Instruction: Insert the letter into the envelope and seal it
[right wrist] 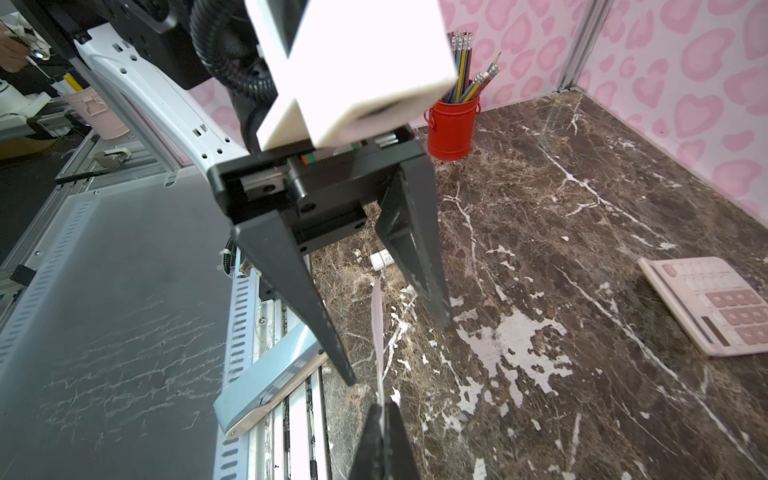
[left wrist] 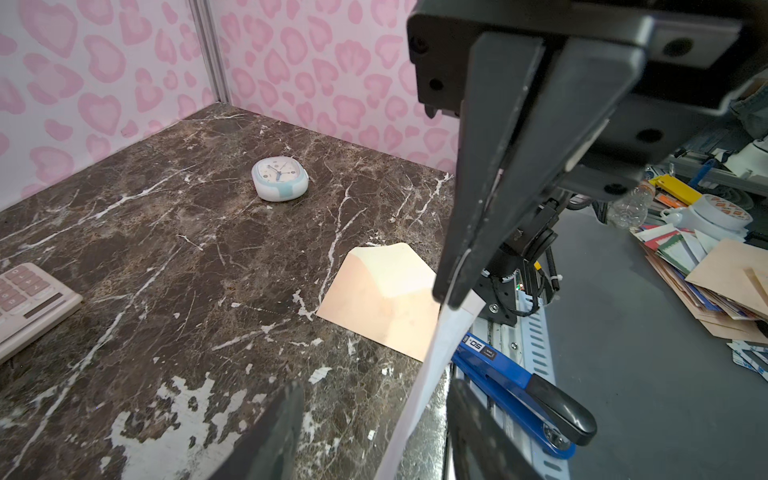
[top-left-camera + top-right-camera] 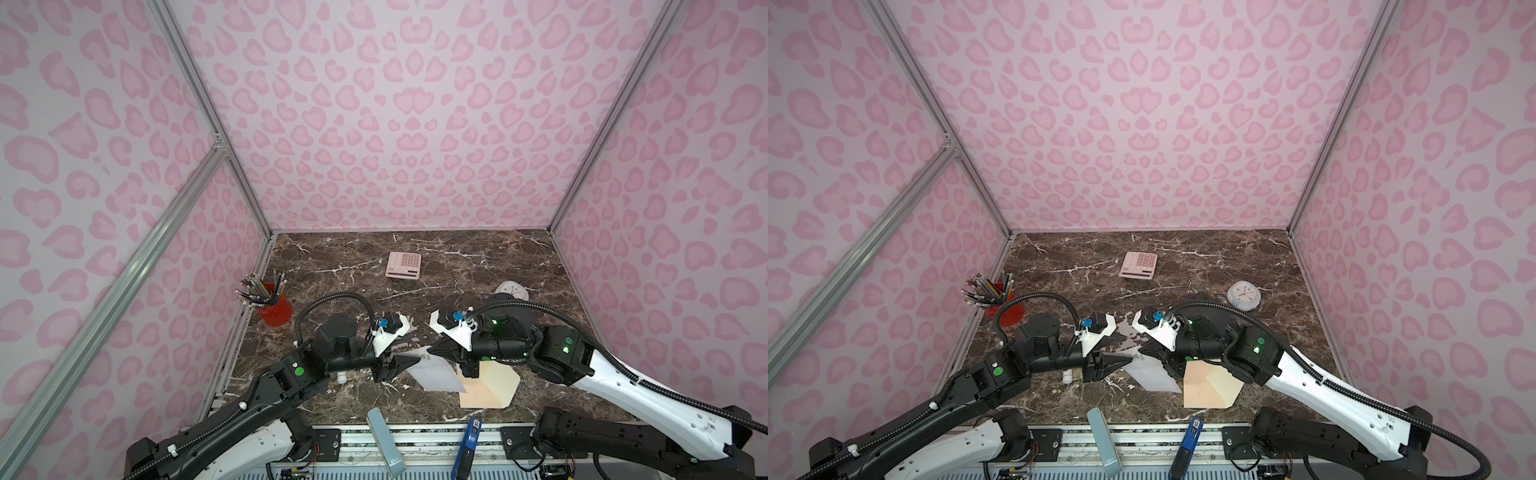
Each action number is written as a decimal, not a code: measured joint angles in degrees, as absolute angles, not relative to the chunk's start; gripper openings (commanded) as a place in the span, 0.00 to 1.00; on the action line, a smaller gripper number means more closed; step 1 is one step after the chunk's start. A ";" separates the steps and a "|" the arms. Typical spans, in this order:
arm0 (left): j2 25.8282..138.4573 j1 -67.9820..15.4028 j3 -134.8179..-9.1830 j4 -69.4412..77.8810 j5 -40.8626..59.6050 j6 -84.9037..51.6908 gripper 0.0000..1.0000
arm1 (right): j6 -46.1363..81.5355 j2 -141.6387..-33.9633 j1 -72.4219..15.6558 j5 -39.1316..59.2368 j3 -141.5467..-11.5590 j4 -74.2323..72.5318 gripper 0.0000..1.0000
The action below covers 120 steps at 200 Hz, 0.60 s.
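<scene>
Both the left arm (image 3: pixel 266 386) and right arm (image 3: pixel 552 365) show black joint housings, white link shells and a ribbed black cable conduit (image 3: pixel 345 296) to each wrist. A round green sticker (image 3: pixel 297 371) marks the left and a green lamp (image 3: pixel 565 344) the right. The left hand (image 1: pixel 397 349) and right hand (image 2: pixel 452 297) have black tapered fingers and white camera mounts.

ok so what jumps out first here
The pink heart-spotted walls dominate. At the front of the dark marble table, the right pincer pinches the white letter while the left pincer stands open around its other edge. The envelope lies flat alongside, flap open.
</scene>
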State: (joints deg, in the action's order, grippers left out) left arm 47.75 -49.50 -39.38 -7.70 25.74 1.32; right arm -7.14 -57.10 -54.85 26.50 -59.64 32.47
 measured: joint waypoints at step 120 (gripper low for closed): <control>49.06 -49.93 -40.73 -10.79 30.74 2.55 0.04 | -8.03 -57.67 -54.87 25.56 -60.01 32.91 0.02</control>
